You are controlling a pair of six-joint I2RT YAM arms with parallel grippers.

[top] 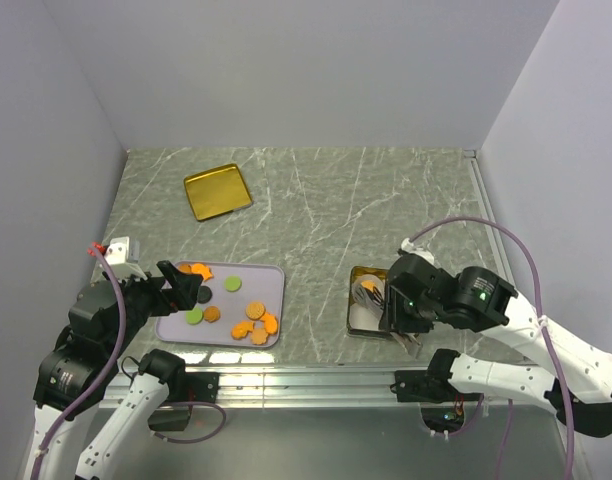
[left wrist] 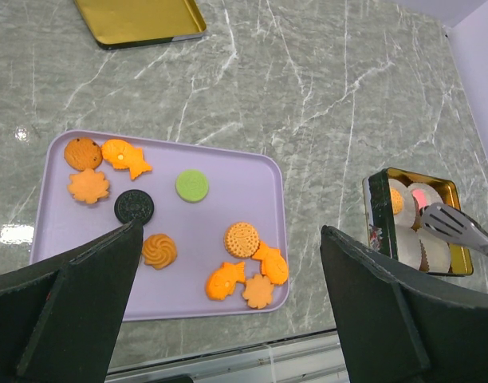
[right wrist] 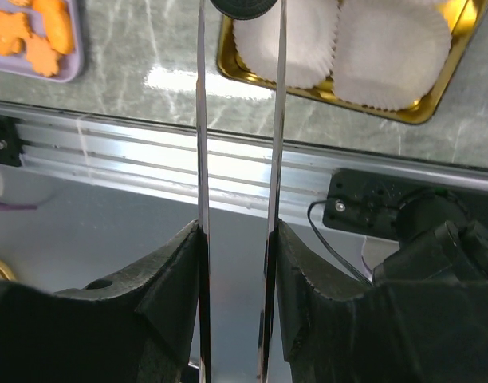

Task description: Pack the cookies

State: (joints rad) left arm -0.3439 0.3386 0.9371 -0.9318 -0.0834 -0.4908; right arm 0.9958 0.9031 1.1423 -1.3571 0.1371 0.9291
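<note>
Marble tabletop (top: 386, 200): cookies (left wrist: 242, 238) on tray (left wrist: 228, 179), gold lid (top: 217, 191) beyond; left fingers (left wrist: 68, 311) wide, right fingers (right wrist: 172, 279) on tongs (right wrist: 202, 144).

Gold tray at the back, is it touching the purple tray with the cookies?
Apart. The top external view shows a wide stretch of marble table between the gold tray and the purple tray.

White-shelled, black-jointed left arm (top: 96, 320) and right arm (top: 486, 295) (lilac cables (top: 466, 220) trailing) carry a matte black left claw (left wrist: 230, 230) and right claw (right wrist: 236, 227).
</note>
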